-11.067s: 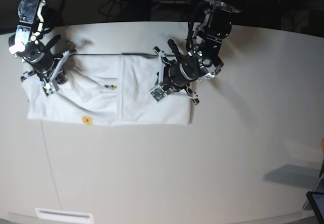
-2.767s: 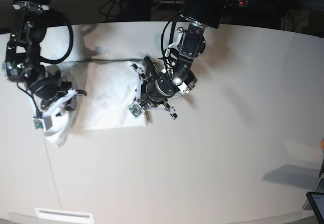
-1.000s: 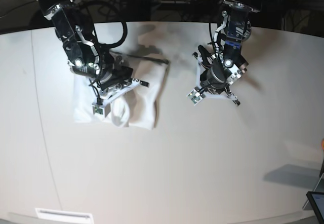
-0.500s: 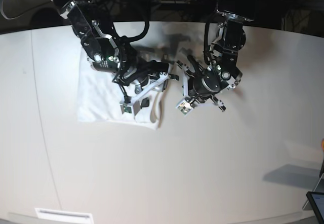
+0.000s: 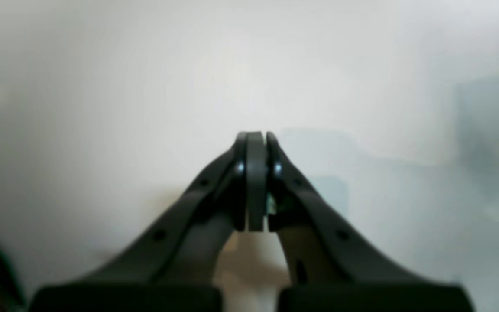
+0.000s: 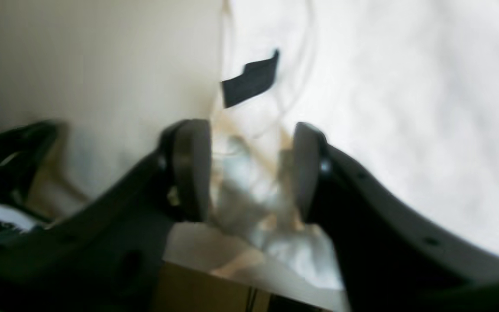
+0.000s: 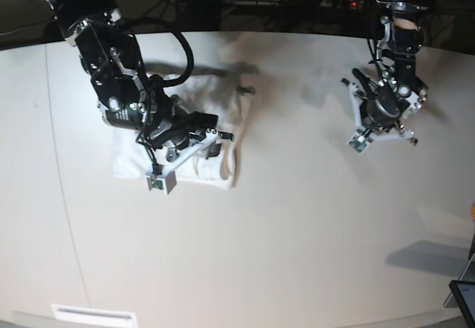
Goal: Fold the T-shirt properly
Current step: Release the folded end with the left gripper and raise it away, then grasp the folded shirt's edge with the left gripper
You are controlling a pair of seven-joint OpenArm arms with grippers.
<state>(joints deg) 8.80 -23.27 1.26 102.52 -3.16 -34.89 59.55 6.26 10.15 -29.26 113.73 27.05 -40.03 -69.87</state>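
Fabric of the white cotton T-shirt [image 7: 215,116] lies bunched in a folded heap toward the back left of the pale, rounded surface [image 7: 297,254]. Its small black tag [image 6: 249,78] shows just beyond the right pincer [image 6: 243,169], whose jaws stand apart with nothing between them. The left pincer [image 5: 256,143], closed on nothing, hangs above bare surface toward the back right edge.

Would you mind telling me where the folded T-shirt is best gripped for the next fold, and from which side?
Probably the T-shirt is best pinched at its loose layered edge facing the table's bare middle, near the black tag. Layers curl up there, giving pads a lip. The right gripper already sits open over that edge, so it could come straight down; the left gripper is shut and far off.
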